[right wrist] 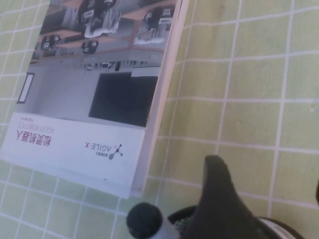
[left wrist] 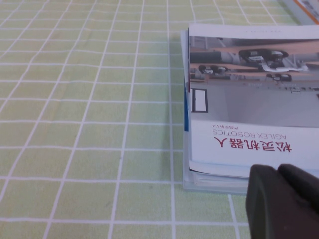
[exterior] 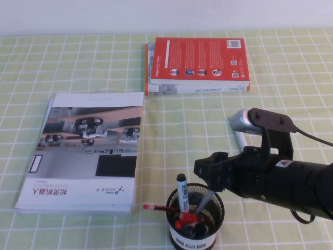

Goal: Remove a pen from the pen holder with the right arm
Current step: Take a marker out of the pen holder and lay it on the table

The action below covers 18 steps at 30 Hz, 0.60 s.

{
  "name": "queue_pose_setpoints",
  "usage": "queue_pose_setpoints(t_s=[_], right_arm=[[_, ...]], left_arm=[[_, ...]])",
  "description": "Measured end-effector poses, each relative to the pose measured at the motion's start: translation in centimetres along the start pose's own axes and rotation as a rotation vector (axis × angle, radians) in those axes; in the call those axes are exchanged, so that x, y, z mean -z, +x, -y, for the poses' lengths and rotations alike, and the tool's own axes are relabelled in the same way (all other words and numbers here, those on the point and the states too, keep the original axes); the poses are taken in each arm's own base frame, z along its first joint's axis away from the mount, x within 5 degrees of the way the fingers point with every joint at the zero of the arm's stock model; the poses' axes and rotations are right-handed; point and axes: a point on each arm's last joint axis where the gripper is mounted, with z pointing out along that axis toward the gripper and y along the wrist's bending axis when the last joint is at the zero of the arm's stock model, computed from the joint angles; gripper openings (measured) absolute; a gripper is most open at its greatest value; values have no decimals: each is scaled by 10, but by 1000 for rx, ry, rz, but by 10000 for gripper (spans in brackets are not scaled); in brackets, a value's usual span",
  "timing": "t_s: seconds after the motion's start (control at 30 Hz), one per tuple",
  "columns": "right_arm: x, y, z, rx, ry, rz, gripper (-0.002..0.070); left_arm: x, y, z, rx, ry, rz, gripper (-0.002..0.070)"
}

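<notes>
Right pincer [exterior: 209, 169] hovers just above the mesh pen holder [exterior: 195, 242] near the surface's [exterior: 78, 62] front edge, jaws wide, gripping nothing (black-capped marker [exterior: 181, 186] stands inside). Left pincer [left wrist: 279, 183], closed and empty, sits beside the AgileX booklet [left wrist: 249, 99].

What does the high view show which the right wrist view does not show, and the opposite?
Only the high view: the red book, the whole pen holder, and the right gripper from outside, at the holder. Only the right wrist view: that open gripper's finger near the holder's rim. Both: the white booklet, the black-capped marker, the green checked cloth. The left gripper shows in neither; it is beside the booklet in its own wrist view.
</notes>
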Motion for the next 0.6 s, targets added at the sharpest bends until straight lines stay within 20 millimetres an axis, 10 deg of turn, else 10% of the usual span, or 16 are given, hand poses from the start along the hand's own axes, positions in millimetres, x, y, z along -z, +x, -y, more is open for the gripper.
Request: queue_pose_setpoints(t_s=[0.6], right_arm=[[30,15,9,-102,-36,-11,349]], left_arm=[[0,0,0,0,0,0,-5]])
